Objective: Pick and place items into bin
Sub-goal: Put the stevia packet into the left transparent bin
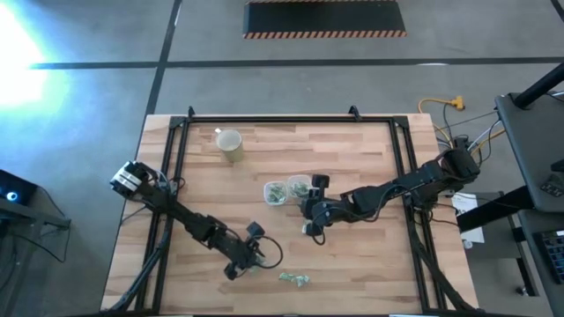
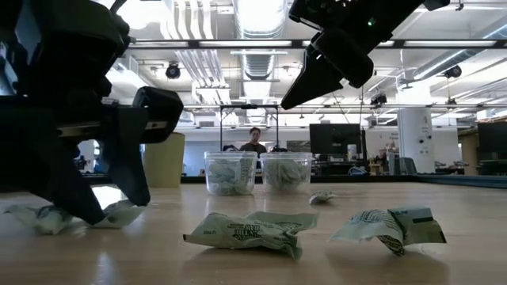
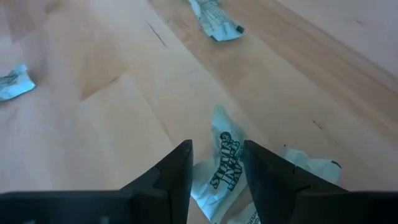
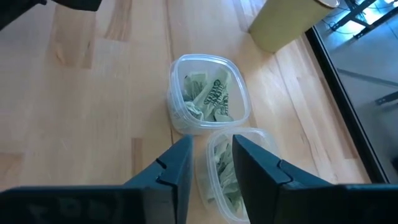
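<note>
High view, left to right: left claw (image 1: 246, 265) low on the surface (image 1: 370, 264), fingers (image 3: 176, 176) spread either side of a green-and-white wrapped item (image 3: 222, 163) – not yet pinched. Further loose items (image 1: 295, 279) just beside. Two clear bins (image 1: 276, 192) mid-surface, already holding items. Right claw (image 1: 310, 227) poised above the bins, fingers slightly apart, nothing visible between. Best done by squeezing squarely on the wrapper's middle before lifting – crinkly film likely to slip.
</note>
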Tool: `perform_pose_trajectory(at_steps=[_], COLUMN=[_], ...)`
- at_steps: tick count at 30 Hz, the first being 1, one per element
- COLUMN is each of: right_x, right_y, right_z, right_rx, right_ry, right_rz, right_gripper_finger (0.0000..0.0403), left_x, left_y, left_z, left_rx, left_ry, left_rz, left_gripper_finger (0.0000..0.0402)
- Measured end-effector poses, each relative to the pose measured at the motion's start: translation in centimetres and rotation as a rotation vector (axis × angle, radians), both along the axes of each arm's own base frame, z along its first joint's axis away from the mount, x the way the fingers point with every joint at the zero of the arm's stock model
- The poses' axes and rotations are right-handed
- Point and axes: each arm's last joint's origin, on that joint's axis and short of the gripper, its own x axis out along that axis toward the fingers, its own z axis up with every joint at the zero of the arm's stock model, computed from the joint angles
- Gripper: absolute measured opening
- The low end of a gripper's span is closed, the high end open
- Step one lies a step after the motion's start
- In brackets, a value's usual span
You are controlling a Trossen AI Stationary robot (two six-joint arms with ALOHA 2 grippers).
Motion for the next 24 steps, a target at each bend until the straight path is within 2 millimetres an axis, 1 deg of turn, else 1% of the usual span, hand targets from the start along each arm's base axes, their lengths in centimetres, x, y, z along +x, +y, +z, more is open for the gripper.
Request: perform_pose_trajectory(at_steps=[3,15,18,24], right_x=[-0.01,-0.03,-0.02,-0.06], right_y=[0.0,-0.01,-0.01,-0.02], right_z=[-0.03,-0.04,-0.07,-0.11], right_rx=[0.0,0.003,0.002,0.0], right_ry=[0.002,0.002,0.004,0.01], right_rz=[-0.001,-0.004,-0.003,-0.004], right_gripper_finger=[0.01,0.0093,0.009,0.0084], left_x=[0.0,0.16,0.17,0.45], left_y=[0.06,0.38,0.39,0.46], left_z=[0.03,0.17,0.17,0.44], left_rx=[0.001,0.009,0.027,0.065], left_ry=[0.002,-0.006,-0.014,-0.046], left_rz=[0.002,0.009,0.0,0.05], left_gripper_finger=[0.0108,0.0007,0.0003,0.0003])
